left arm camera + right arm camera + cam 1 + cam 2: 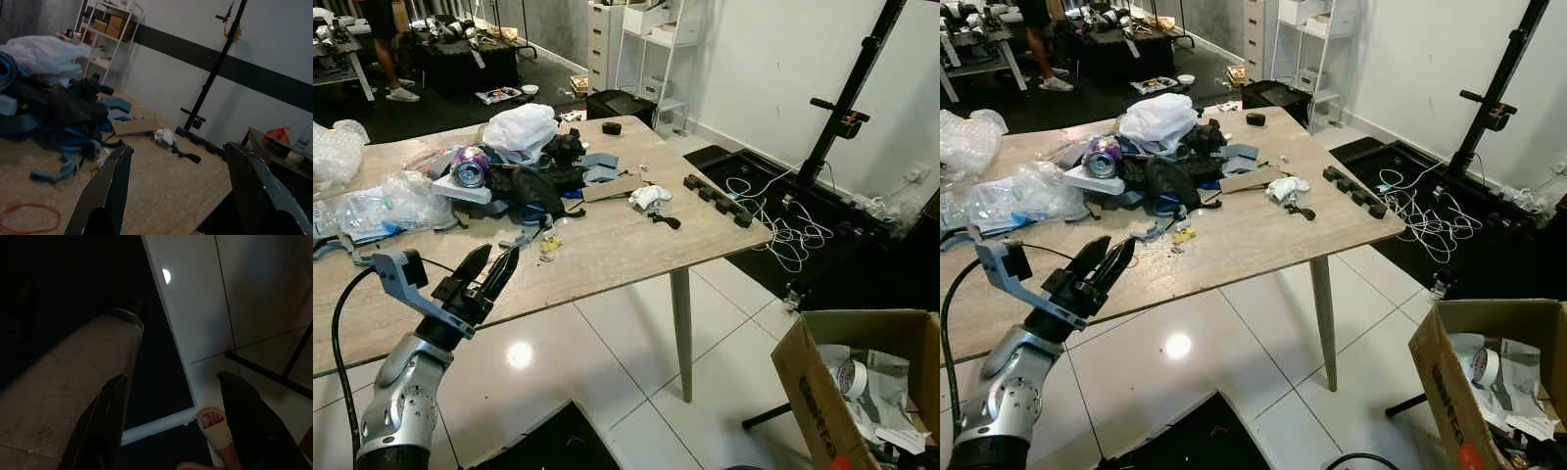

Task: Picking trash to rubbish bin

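Note:
A heap of trash lies on the wooden table (636, 250): a white plastic bag (521, 127), a crushed can (470, 172), dark cloth and blue scraps (543, 186), clear plastic wrap (382, 206), a crumpled white paper (649, 196) and a small yellow scrap (551, 243). My left gripper (491, 266) hovers open at the table's near edge, short of the heap, with nothing between its fingers (105, 196). An orange rubber band (29, 218) lies on the table just before it. A cardboard box (818, 387) holding waste stands on the floor at the lower right. My right gripper (172, 376) hangs open over the floor.
A row of black blocks (717, 200) lies along the table's right edge. White cables (783, 230) and a black stand (847, 98) are on the floor to the right. A person's sandalled foot (215, 426) is near my right gripper. Another person's legs (386, 49) stand far back.

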Motion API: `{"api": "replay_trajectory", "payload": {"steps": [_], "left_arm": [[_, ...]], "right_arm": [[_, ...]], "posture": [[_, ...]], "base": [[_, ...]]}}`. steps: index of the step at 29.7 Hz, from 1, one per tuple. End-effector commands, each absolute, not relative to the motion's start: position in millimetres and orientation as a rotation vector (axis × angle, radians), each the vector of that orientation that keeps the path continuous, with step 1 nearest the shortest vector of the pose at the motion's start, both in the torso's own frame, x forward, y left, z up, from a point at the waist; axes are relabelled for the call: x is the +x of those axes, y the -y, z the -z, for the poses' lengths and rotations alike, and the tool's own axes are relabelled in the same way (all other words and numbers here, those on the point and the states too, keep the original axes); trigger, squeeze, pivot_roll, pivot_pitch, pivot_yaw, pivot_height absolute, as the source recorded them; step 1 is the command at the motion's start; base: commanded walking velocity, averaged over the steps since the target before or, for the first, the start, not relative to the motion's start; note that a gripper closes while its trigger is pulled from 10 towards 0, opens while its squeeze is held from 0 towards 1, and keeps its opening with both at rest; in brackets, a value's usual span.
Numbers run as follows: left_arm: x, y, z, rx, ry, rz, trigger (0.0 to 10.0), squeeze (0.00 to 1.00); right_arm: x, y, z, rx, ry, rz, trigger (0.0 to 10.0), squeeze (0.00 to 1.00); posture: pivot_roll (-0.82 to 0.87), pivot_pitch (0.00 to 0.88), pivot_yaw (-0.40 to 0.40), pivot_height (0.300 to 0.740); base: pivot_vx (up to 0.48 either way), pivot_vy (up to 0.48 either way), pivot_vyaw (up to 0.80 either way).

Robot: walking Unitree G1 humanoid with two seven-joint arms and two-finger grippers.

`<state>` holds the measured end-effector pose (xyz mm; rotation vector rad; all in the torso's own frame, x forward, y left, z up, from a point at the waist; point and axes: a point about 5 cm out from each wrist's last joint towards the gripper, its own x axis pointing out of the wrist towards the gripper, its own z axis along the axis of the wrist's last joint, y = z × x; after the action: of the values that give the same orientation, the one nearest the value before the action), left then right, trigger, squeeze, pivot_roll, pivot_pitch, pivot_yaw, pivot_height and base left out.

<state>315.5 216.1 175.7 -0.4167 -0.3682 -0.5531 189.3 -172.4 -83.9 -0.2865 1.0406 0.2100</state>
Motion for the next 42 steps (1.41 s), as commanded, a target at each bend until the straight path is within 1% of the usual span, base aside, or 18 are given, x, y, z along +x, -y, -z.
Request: {"api": "replay_trajectory", "payload": {"steps": [1,9,15,17,18,20,26,31,36,37,38,39,42], "left_arm": [[316,-213,-175,-0.408,0.370,0.552,10.0,0.00],[318,-208,-177,-0.385,0.377,0.548,10.0,0.00],[318,-205,-177,-0.379,0.376,0.560,10.0,0.00],[318,-205,-177,-0.379,0.376,0.560,10.0,0.00],[318,-204,-177,-0.376,0.371,0.560,10.0,0.00],[318,-204,-177,-0.376,0.367,0.560,10.0,0.00],[321,-202,-178,-0.339,0.351,0.553,10.0,0.00],[323,-200,-181,-0.321,0.359,0.543,10.0,0.00],[330,-201,-194,-0.242,0.394,0.471,10.0,0.00],[333,-202,-198,-0.214,0.403,0.442,10.0,0.07],[333,-202,-198,-0.214,0.403,0.442,10.0,0.07],[337,-202,-203,-0.188,0.408,0.408,10.0,1.00],[340,-202,-207,-0.153,0.408,0.382,10.0,1.00]], "right_arm": [[175,167,91,-0.272,-1.096,-0.226,10.0,0.00],[185,162,87,-0.276,-1.077,-0.234,10.0,0.00],[193,149,84,-0.272,-1.063,-0.248,10.0,0.00],[193,149,84,-0.272,-1.063,-0.248,10.0,0.00],[202,143,79,-0.268,-1.049,-0.255,10.0,0.00],[205,141,78,-0.268,-1.045,-0.257,10.0,0.00],[214,142,73,-0.269,-1.032,-0.259,10.0,0.00],[218,135,70,-0.266,-1.024,-0.265,10.0,0.00],[221,125,69,-0.262,-1.017,-0.277,10.0,0.00],[221,124,69,-0.262,-1.018,-0.279,10.0,0.00],[221,124,69,-0.262,-1.018,-0.279,10.0,0.00],[219,128,70,-0.263,-1.023,-0.277,10.0,0.00],[216,135,72,-0.265,-1.029,-0.274,10.0,0.00]], "posture": [[-0.05,0.136,-0.008,0.740],[-0.05,0.142,-0.009,0.740],[-0.05,0.146,-0.007,0.740],[-0.05,0.146,-0.007,0.740],[-0.05,0.145,-0.006,0.740],[-0.05,0.145,-0.006,0.740],[-0.05,0.140,-0.004,0.740],[-0.05,0.138,-0.001,0.740],[-0.05,0.140,-0.001,0.740],[-0.05,0.143,-0.001,0.740],[-0.05,0.143,-0.001,0.740],[-0.06,0.147,0.000,0.740],[-0.05,0.155,0.001,0.740]], "base": [[0.319,0.000,0.00],[0.334,0.000,0.00],[0.354,0.000,0.00],[0.352,0.000,0.00],[0.319,0.000,0.00],[0.319,0.000,0.00],[0.000,0.000,0.00],[0.000,0.000,0.00],[0.000,0.000,0.00],[0.000,0.000,0.00],[0.000,0.000,0.00],[0.000,0.000,0.00],[0.000,0.000,0.00]]}}
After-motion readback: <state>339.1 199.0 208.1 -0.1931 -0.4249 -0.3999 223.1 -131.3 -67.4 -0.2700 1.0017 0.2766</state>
